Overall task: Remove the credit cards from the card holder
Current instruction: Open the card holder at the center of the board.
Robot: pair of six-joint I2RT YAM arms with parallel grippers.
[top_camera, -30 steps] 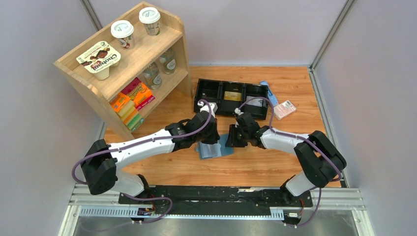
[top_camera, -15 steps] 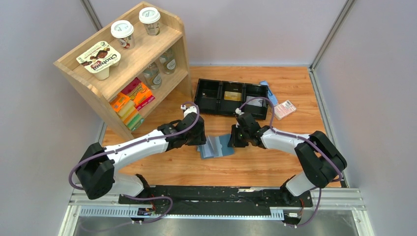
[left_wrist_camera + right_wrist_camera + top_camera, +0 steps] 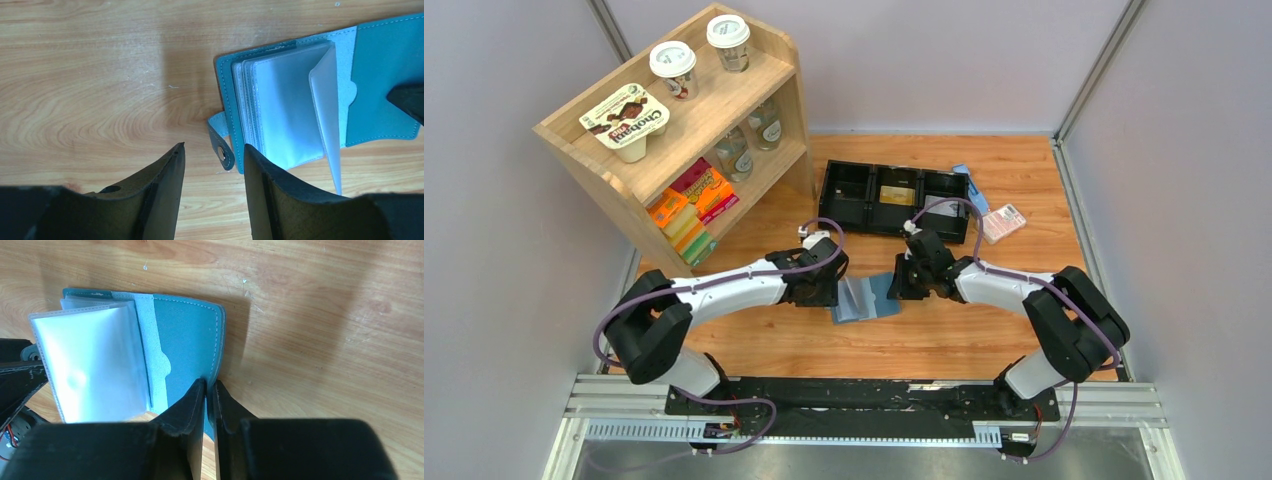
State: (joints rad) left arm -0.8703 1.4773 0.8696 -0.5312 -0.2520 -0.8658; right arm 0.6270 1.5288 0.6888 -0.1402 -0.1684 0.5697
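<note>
Wooden tabletop, mid-field: card holder lies open between both arms, clear sleeves fanned, no credit cards visible in them; right gripper pinched on the cover's right edge; left gripper empty, jaws parted beside the snap tab. Risks: thin pinch slipping off; holder dragging or folding shut if the left gripper snags a sleeve, not a card.

The top camera sits high behind the arm bases, looking down over the whole table. Both wrist cameras hang close over it, facing down past the left pincer and right pincer; all three share the card holder.
</note>
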